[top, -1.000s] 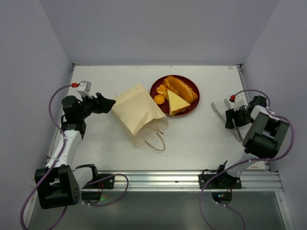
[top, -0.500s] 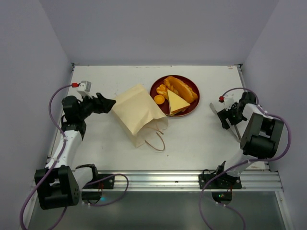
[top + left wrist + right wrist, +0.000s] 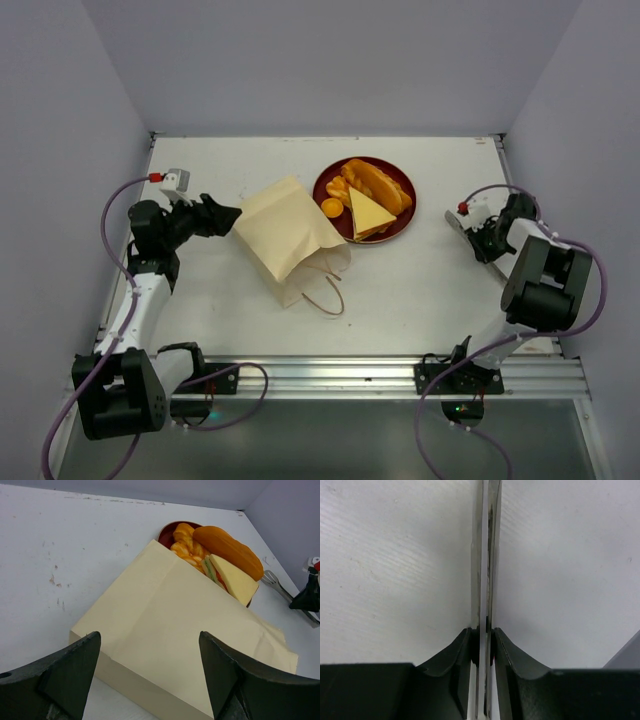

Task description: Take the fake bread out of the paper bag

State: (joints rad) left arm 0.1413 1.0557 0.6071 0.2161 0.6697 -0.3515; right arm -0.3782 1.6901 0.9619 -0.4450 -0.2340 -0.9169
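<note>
1. Paper bag point(image 3: 290, 235) lies flat on its side on the bench point(image 3: 420, 290), centre-left, with its cord handles point(image 3: 325, 295) toward the near edge. Its inside shows in no view.
2. Fake bread point(image 3: 372, 195) sits on the red plate point(image 3: 321, 190), just beyond the bag: long orange roll, pale triangular slice, small round bun at the plate's edge by the bag. Touching the bag or not: cannot tell.
3. Left wrist view: bag covers the plate's near part; the pieces under the roll are hard to sort.
4. Left pincer point(image 3: 235, 213) released, jaws wide, just beside the bag's closed bottom end; contact unclear.
5. Right pincer point(image 3: 482, 635) clenched on metal tongs point(image 3: 487, 555), blades pressed together, well apart from the plate. The tongs' far end is cut off in the wrist view.
</note>
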